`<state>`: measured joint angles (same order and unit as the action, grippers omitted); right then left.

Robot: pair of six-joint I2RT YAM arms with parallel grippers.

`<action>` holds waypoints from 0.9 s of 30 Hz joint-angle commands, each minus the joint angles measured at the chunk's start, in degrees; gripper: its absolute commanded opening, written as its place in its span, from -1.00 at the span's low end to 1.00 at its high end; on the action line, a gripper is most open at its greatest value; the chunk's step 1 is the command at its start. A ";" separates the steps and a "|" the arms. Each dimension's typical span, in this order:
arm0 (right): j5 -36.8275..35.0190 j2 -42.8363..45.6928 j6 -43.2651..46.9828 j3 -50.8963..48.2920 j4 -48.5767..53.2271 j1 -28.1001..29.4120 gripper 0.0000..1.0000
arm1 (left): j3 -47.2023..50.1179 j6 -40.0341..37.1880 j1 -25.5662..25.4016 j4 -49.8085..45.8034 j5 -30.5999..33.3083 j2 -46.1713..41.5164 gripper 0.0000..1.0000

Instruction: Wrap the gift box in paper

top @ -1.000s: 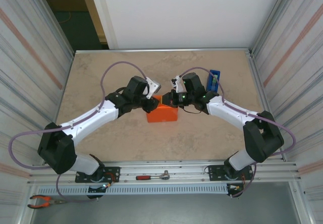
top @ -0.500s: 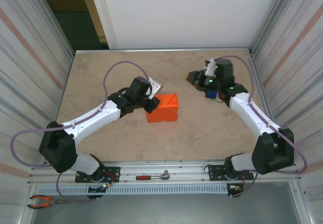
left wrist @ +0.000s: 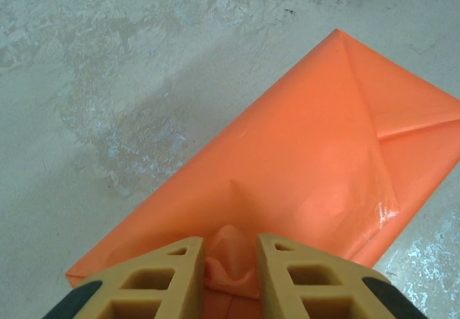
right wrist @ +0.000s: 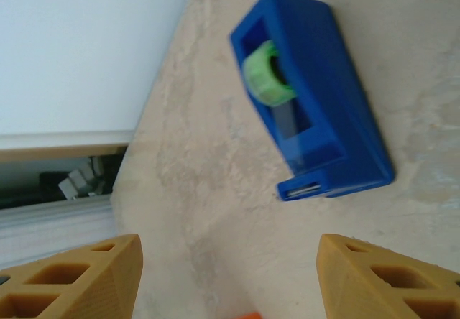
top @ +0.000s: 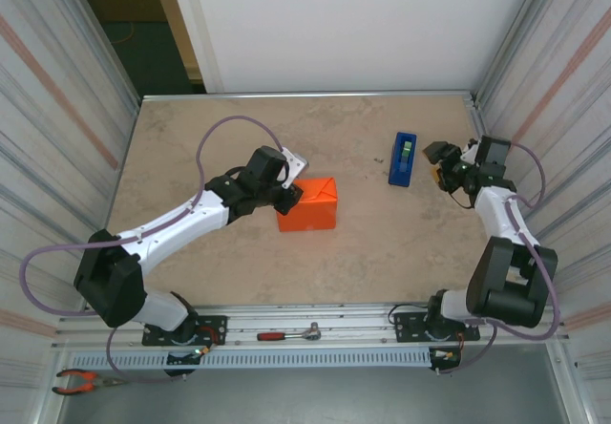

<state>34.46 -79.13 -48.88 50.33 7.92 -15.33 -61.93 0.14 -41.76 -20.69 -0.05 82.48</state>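
At the left of the tan stone-patterned table [top: 239,137], the left arm reaches in toward the middle, where the gift box [top: 310,206] lies flat, covered in bright orange paper [left wrist: 309,154]. The left gripper [top: 288,195] sits at the box's left end. Its wrist view shows the tan fingers [left wrist: 172,279] close together, pinching a small raised ridge of the paper between them at the near edge of the package. Folded seams form a triangle across the far end of the wrapping. To the right, well apart from the box, a blue tape dispenser [top: 404,159] stands on the table with a green roll [right wrist: 267,71] in it. Further right, near the side wall, the right gripper [top: 441,164] faces the dispenser, its fingers [right wrist: 79,279] spread wide with nothing between them.
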 commanded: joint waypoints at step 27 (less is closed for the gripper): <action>6.11 -22.77 3.10 7.86 -8.01 3.82 -0.29 | 1.86 -0.75 -1.67 -5.97 -0.92 4.01 -0.54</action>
<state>39.35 -100.79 -47.24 56.82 0.25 -11.88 -61.93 0.14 -42.13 -19.88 0.62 82.89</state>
